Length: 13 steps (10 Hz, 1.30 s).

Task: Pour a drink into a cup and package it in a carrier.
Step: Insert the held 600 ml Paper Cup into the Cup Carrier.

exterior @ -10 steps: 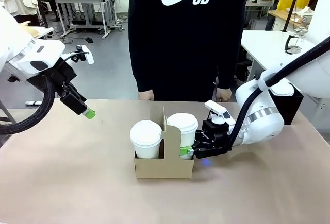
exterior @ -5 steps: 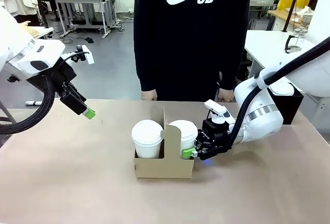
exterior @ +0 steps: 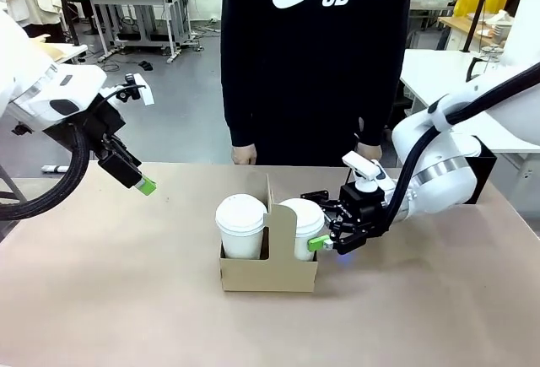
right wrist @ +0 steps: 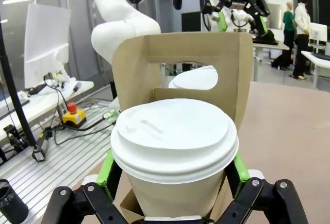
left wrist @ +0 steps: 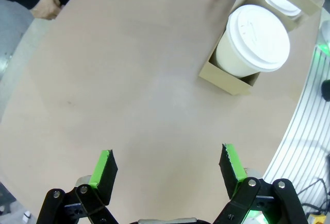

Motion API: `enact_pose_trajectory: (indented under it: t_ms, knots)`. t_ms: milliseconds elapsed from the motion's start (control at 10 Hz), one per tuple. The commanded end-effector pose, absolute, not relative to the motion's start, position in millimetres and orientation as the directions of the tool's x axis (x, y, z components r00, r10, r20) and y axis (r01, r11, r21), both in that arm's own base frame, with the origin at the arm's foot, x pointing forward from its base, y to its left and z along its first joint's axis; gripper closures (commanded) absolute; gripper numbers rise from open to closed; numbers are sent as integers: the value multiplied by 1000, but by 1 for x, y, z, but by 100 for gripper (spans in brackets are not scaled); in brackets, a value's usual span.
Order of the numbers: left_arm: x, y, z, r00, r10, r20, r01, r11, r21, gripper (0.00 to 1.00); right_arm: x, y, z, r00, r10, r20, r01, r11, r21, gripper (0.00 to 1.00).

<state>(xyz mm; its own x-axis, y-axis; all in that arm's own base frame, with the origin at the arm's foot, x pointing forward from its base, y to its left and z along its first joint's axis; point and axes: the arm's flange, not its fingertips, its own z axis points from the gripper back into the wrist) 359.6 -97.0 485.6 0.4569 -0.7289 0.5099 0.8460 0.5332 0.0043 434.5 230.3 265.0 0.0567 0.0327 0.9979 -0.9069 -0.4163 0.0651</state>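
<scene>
**Right pincer lets go of the cup in the carrier**

Since a second ago, when my right pincer [exterior: 323, 230] was clamped on the cup [exterior: 301, 226], its jaws have spread and the wrist has lifted and drawn slightly back from the carrier [exterior: 268, 267]. Now that pincer stands wide: one green pad sits just beside the cup's right wall, level with the carrier's top edge, and the other finger reaches out behind the lid. From the right wrist, the cup [right wrist: 174, 157] stands between my two fingers, its lid filling the gap, with the green pads flanking its wall; I cannot tell whether they touch it.

That cup is upright in the carrier's right slot. A second lidded cup [exterior: 240, 226] fills the left slot, across the upright handle tab [exterior: 275, 219].

My left pincer [left wrist: 167, 165] hangs wide and holds nothing, well to the left of the carrier, above bare bench [exterior: 126, 299]. From that wrist, the carrier [left wrist: 234, 74] lies far ahead.

A person [exterior: 316, 55] stands beyond the carrier, at the bench's far edge.
</scene>
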Motion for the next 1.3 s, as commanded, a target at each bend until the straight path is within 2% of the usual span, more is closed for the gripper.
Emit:
enact_pose_trajectory:
  t_ms: [0,500,800,1200]
  knots:
    - [358,-97,487,465,-718,519,843,538,-11,0,426,217,278,-18,94,995,-923,-385,20,0]
    - [358,-97,487,465,-718,519,843,538,-11,0,422,185,314,-77,326,942,-981,-192,-13,0]
    - [358,-97,487,465,-718,519,843,538,-11,0,413,140,356,56,498,866,-998,55,33,0]
    - [358,-97,487,465,-718,519,843,538,-11,0,381,47,410,231,529,817,-891,452,-41,0]
